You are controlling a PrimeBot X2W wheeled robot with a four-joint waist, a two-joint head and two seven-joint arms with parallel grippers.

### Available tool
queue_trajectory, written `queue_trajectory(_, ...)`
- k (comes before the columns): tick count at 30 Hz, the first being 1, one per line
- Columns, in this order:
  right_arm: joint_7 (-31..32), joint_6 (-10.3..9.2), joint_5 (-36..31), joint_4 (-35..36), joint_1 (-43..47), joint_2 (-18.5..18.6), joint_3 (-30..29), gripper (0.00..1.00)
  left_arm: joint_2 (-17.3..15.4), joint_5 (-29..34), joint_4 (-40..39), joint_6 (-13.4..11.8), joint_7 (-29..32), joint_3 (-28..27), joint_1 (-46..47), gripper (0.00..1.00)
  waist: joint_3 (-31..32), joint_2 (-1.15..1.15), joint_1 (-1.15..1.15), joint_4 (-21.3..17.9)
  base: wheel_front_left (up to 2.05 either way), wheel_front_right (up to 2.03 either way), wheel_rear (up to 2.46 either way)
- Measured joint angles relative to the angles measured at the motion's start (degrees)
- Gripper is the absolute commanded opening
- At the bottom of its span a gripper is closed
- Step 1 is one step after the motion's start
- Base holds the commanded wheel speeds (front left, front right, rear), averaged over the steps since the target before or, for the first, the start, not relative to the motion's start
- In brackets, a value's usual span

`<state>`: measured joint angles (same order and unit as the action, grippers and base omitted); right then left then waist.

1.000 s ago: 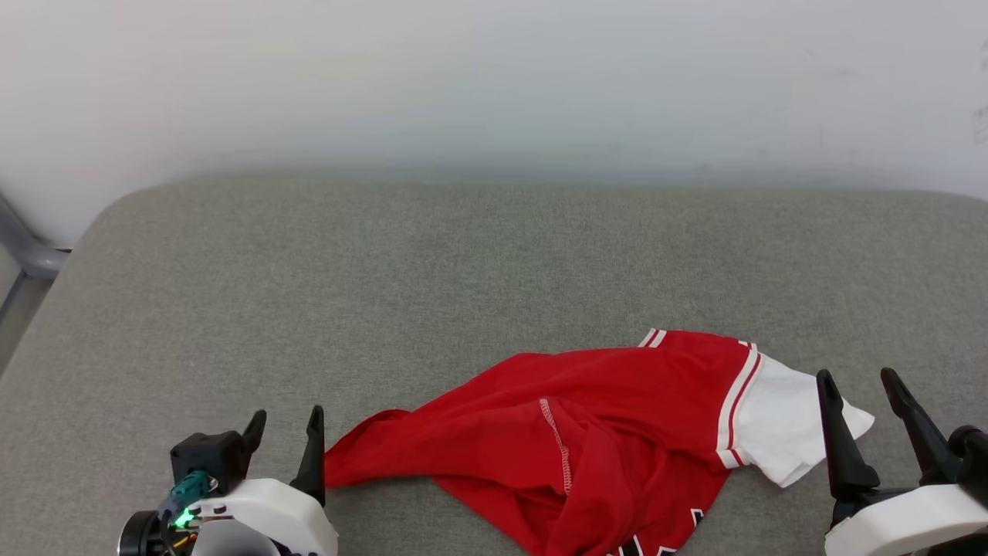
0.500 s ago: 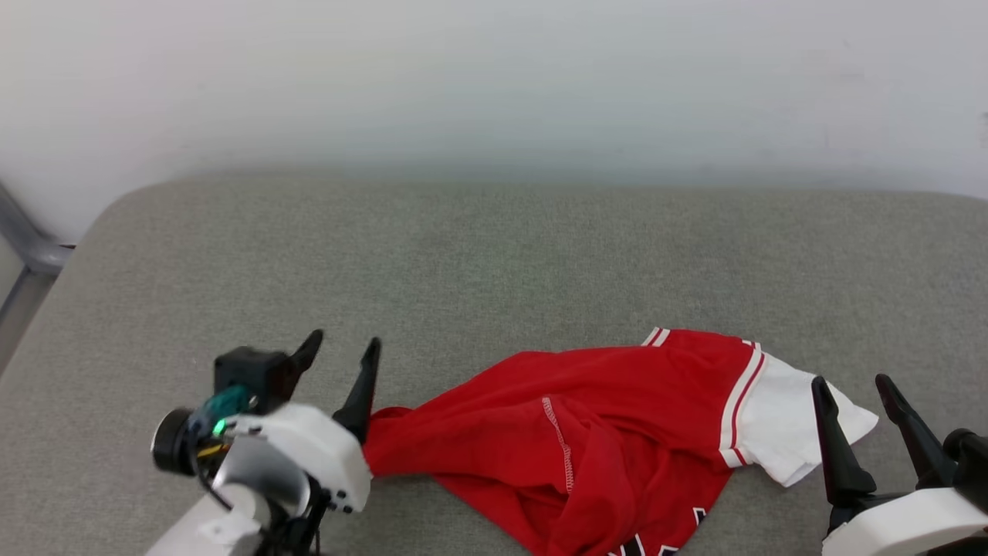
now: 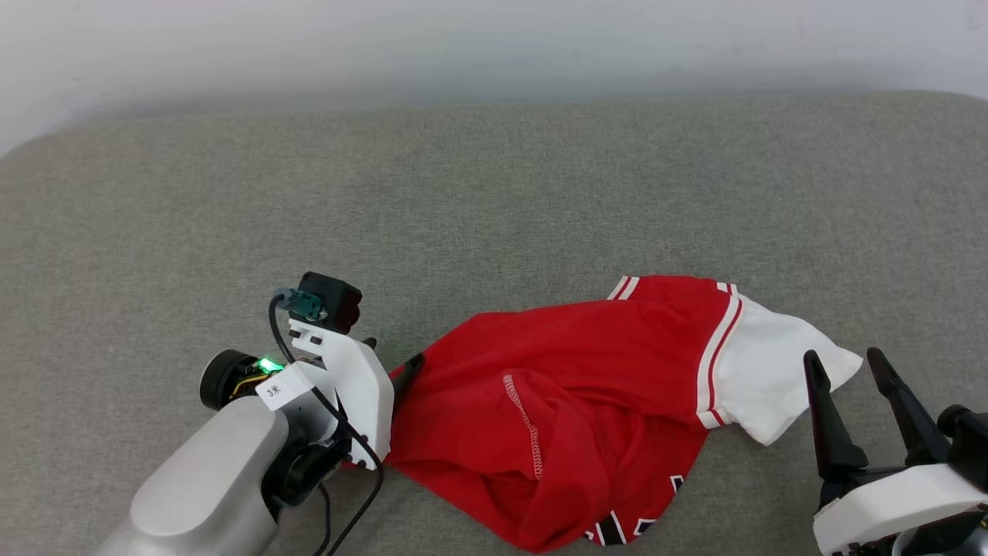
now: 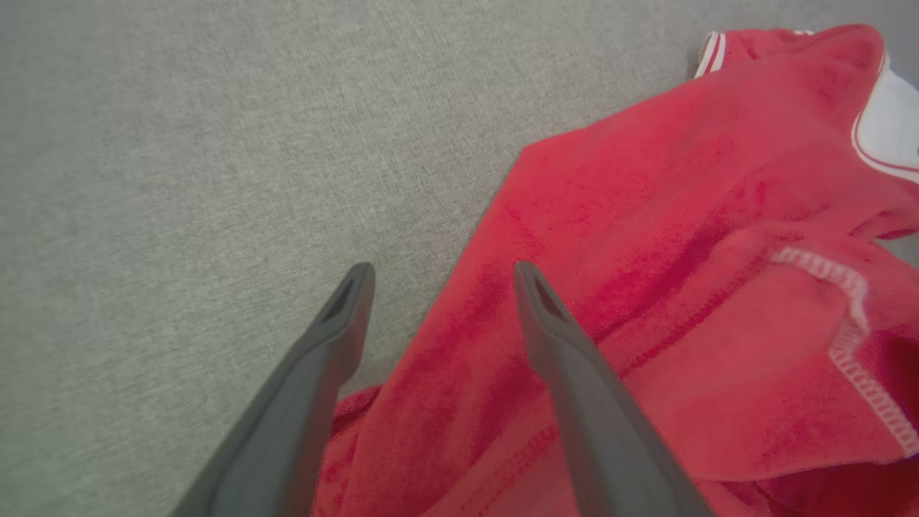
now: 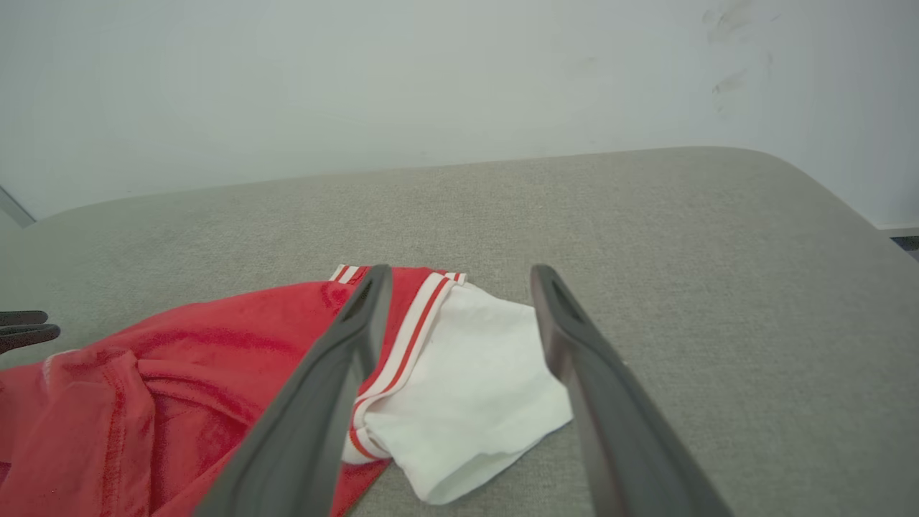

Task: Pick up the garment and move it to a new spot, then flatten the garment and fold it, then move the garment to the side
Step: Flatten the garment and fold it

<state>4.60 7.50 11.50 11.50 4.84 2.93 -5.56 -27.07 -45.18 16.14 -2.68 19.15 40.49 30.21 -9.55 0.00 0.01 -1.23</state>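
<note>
Lying crumpled on the grey cushion (image 3: 494, 193) in the head view, the garment (image 3: 587, 394) sits low and right of centre, its white sleeve (image 3: 772, 378) near the right gripper (image 3: 841, 357). The left gripper (image 3: 394, 351) is at its left edge.

In the left wrist view, the left gripper (image 4: 439, 267) is released, with 1 finger over the cushion and 1 over the garment (image 4: 682, 215).

In the right wrist view, the right gripper (image 5: 459, 269) is spread and holds nothing, with the white sleeve (image 5: 474, 359) beyond it.

Head cam high, wrists nr garment (image 3: 571, 386)
</note>
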Motion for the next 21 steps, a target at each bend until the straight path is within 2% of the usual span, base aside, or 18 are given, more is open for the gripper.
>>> queue_trajectory(9, -1.12, 0.0, 0.59, -2.05, -1.4, 0.0, 0.54, 1.0, 0.86, -1.93, 7.98, 5.0, 11.87, 5.3, 3.47, 0.98, -3.12, 0.0, 0.0, -2.64, 0.0, 0.0, 0.0)
queue_trajectory(10, -1.14, 0.01, 0.64, -2.25, -1.44, -0.01, 0.55, 1.0, 1.12, -2.18, 8.43, 5.39, 12.78, 5.49, 3.87, 0.47, -3.22, 0.0, 0.0, -2.75, 0.0, 0.0, 0.0)
queue_trajectory(11, -1.32, 0.0, 0.66, -2.36, -1.47, 0.0, 0.52, 1.0, 1.32, -2.56, 8.87, 5.77, 13.24, 5.67, 4.16, 0.26, -3.29, 0.0, 0.0, -2.81, 0.0, 0.0, 0.0)
queue_trajectory(12, -1.33, 0.0, 0.68, -2.54, -1.6, 0.0, 0.48, 1.0, 1.41, -2.46, 9.28, 5.92, 13.26, 5.81, 4.29, 0.0, -3.29, 0.0, 0.0, -2.88, 0.0, 0.0, 0.0)
queue_trajectory(14, -1.57, 0.0, 0.97, -2.83, -1.68, 0.0, 0.38, 1.0, 1.67, -1.53, 10.02, 5.91, 11.13, 5.9, 4.38, 0.0, -3.22, 0.0, 0.0, -2.9, 0.0, 0.0, 0.0)
queue_trajectory(21, -1.65, 0.0, 1.26, -4.16, -1.58, 0.0, -0.75, 1.0, 1.96, 4.2, 10.87, 1.55, -0.9, 3.77, 7.11, 0.0, -1.17, 0.0, 0.0, -1.84, 0.0, 0.0, 0.0)
